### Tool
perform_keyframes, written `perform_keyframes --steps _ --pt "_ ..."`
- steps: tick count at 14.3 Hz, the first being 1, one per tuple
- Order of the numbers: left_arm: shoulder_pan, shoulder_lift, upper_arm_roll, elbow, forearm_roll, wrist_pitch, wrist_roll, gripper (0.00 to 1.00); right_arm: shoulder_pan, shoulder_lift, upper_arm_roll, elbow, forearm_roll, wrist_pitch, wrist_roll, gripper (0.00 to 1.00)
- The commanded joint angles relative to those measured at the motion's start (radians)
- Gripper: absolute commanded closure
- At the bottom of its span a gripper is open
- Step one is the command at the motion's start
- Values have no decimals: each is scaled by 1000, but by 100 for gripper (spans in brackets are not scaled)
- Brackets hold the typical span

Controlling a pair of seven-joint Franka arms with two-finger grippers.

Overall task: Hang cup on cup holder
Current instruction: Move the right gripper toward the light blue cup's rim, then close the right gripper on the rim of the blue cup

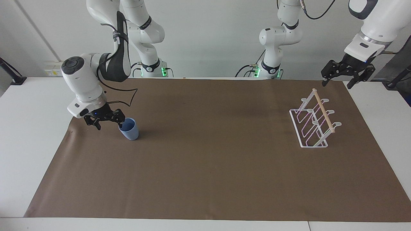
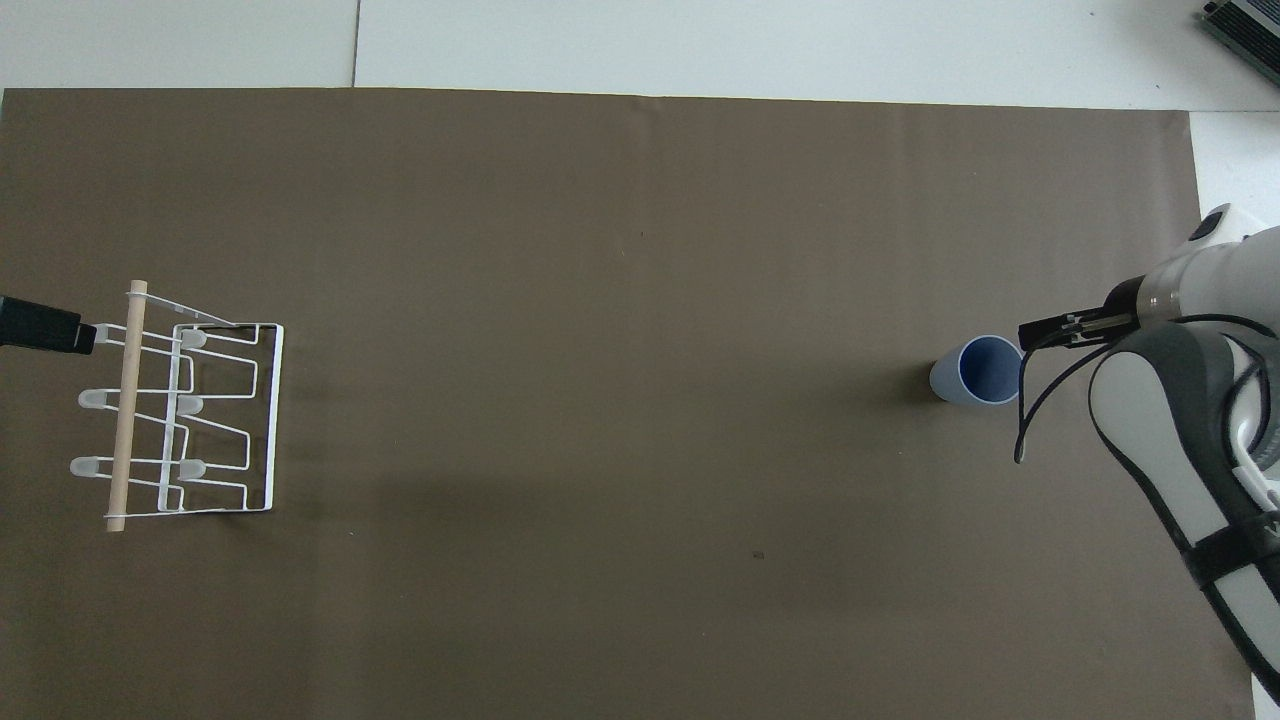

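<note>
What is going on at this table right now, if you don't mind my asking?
The right gripper is open and down beside the light-blue cup, which stands upright on the brown mat, not yet gripped. The white wire cup holder sits empty toward the left arm's end of the table. The left gripper waits open in the air near it.

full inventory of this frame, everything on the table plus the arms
light-blue plastic tumbler cup: 1, light blue, upright on the brown mat at the right arm's end.
white wire cup holder with wooden dowel: 1, white and light wood, on the mat at the left arm's end, nothing hung.
brown paper mat: 1, brown, covering the white table.
right gripper: 1, black, open, at the cup's rim.
left gripper: 1, black, open, waiting raised near the cup holder.
</note>
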Motion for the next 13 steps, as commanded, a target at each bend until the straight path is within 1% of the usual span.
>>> perform_keyframes --steps 1,5,6,8,9,11,12,13 --pt "6 -22 0 -19 -8 -5 -3 0 8 -21 2 -64 30 54 -21 0" --pt "6 -22 0 -19 -7 -6 -3 0 8 -15 2 -106 30 108 -34 1" --pt "6 -22 0 -19 -7 -5 -3 0 8 -15 2 -110 30 109 -43 13" --pt "6 -22 0 -19 -7 -6 -3 0 8 -15 2 -110 30 109 -49 52" --pt "6 -22 0 -19 -7 -5 -3 0 8 -17 2 -110 30 109 -49 65" --pt "6 -22 0 -19 -7 -5 -3 0 8 -17 2 -110 30 109 -49 90" --pt "6 -22 0 -19 -7 -6 -3 0 8 -17 2 -110 30 109 -48 100" --pt "6 -22 0 -19 -8 -6 -3 0 8 -17 4 -110 30 108 -43 100"
